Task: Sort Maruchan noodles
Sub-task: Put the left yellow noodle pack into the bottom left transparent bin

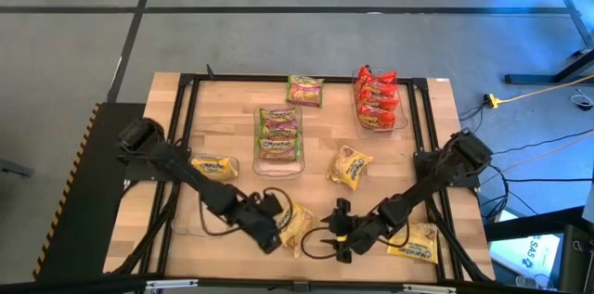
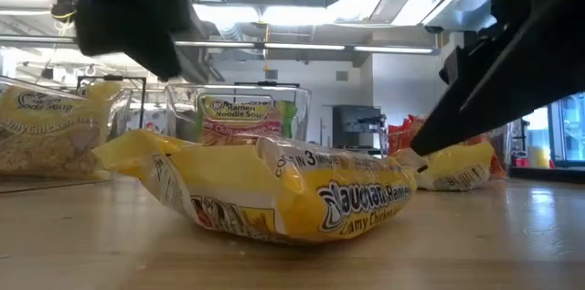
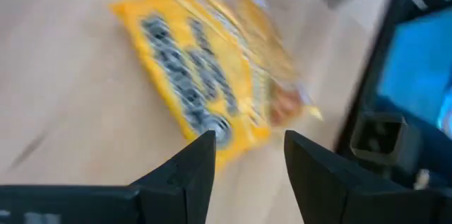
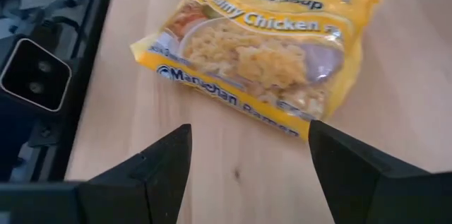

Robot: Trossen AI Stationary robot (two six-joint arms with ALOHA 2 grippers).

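So I'm maybe two-thirds through this sort: the red packets are stacked in the bin at the far right, the green ones fill the middle bin with one green packet loose behind it, and one yellow packet sits in the left bin. Three yellows look left to me: one at the front edge, one mid-table, one at the front right. My left gripper has its fingers spread right beside the front one, holding nothing, and my right gripper is spread and empty just across from it.
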